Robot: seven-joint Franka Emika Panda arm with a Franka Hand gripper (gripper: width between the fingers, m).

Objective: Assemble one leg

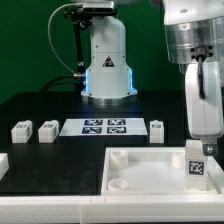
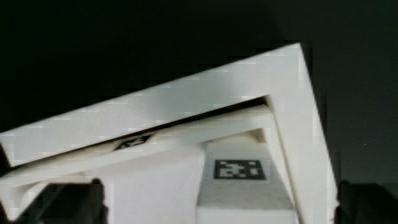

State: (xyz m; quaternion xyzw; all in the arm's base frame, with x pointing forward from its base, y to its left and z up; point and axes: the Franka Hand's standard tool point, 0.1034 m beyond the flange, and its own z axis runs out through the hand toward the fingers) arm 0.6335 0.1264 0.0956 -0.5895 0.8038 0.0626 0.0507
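Note:
The leg [image 1: 196,166], a small white block with a black-and-white tag, stands upright at the corner of the large white tray [image 1: 145,172] on the exterior view's right. My gripper [image 1: 198,140] comes down from above and is open around the leg's upper end. I cannot tell if the leg's lower end touches the tray. In the wrist view the leg [image 2: 240,172] shows between my dark fingers [image 2: 57,205], with my gripper [image 2: 217,208] over a corner of the tray [image 2: 196,100].
Two loose legs [image 1: 20,131] [image 1: 46,130] lie on the exterior view's left and one [image 1: 157,129] behind the tray. The marker board [image 1: 103,126] lies between them. The robot base [image 1: 106,60] stands at the back. A white part [image 1: 3,162] shows at the left edge.

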